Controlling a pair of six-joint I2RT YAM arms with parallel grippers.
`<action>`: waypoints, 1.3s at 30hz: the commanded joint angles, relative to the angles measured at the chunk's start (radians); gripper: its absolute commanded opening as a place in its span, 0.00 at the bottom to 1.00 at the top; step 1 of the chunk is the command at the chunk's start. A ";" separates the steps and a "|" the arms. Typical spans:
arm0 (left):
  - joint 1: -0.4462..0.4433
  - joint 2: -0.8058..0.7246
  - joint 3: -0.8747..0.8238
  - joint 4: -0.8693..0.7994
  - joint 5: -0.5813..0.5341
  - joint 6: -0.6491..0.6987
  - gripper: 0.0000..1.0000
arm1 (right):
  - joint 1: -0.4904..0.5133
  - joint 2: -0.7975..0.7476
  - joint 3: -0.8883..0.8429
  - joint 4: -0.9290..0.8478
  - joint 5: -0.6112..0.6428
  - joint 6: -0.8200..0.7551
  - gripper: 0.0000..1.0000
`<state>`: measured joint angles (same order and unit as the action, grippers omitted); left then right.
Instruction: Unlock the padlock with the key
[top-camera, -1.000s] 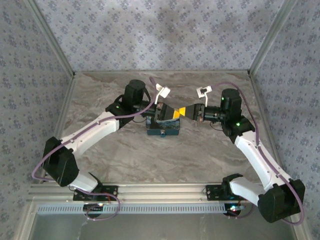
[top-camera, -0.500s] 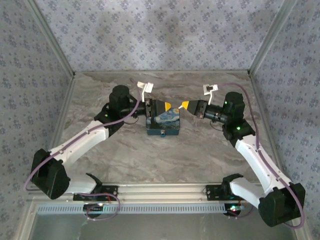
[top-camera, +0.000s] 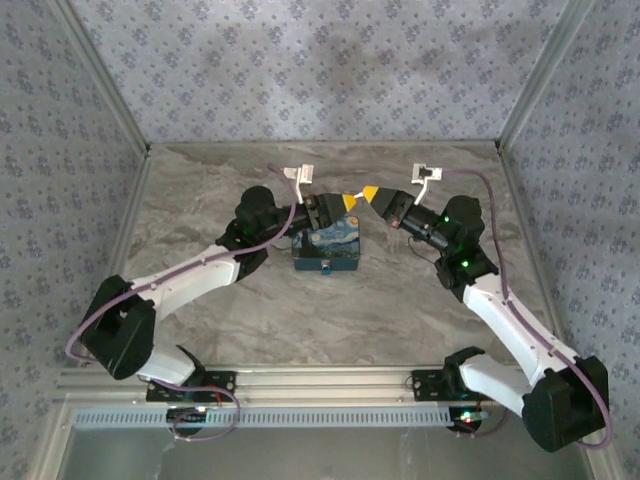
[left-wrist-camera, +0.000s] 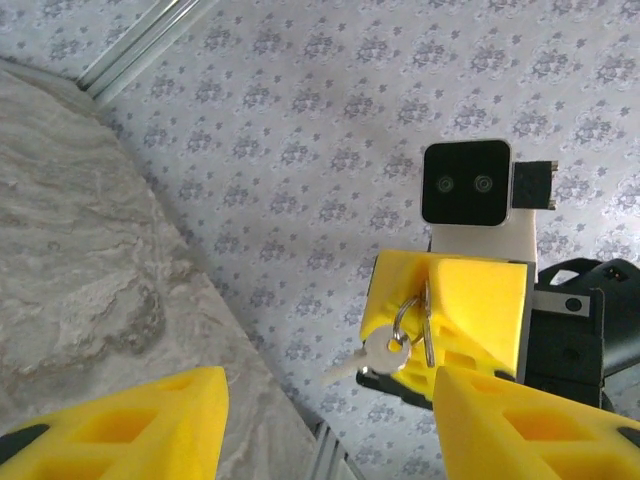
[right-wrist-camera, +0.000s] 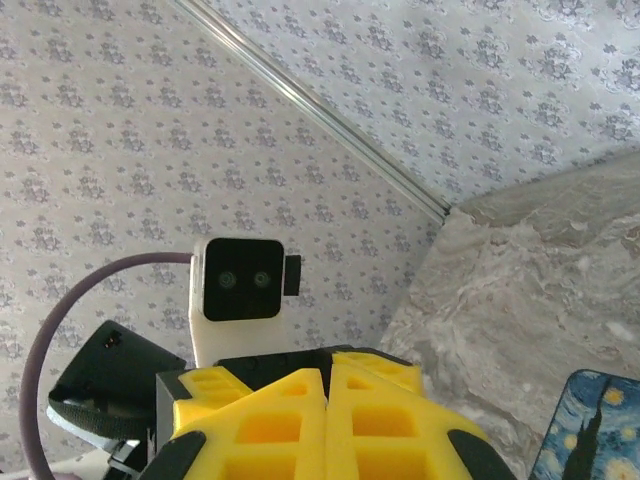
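Tabletop (top-camera: 330, 320): grey-beige marbled slab, one item seen lying on it.
A flat rectangular box (top-camera: 330, 246) with a blue swirled night-sky print is set near the middle, slightly toward the back, long edge roughly parallel to the back wall (top-camera: 320, 70). A small dark fitting on its near edge is too small to be identified. The slab is bounded by patterned walls at back and sides and by an aluminium rail (top-camera: 320, 380) along the near edge. In the right wrist view, a corner of the box is seen flat on the marble.
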<state>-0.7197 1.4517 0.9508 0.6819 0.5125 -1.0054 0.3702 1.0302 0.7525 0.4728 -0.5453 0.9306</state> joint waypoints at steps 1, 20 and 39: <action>-0.003 0.012 0.049 0.123 -0.020 -0.033 0.54 | 0.006 0.001 -0.016 0.062 0.053 0.021 0.00; -0.032 0.066 0.095 0.162 0.004 -0.037 0.19 | 0.021 0.017 -0.037 0.092 0.068 0.038 0.00; 0.020 -0.036 0.238 -0.488 0.114 0.238 0.00 | -0.179 -0.097 -0.045 -0.294 -0.140 -0.115 0.44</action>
<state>-0.7166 1.4654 1.1084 0.4328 0.5583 -0.8906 0.2401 0.9676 0.7017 0.3176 -0.5926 0.8822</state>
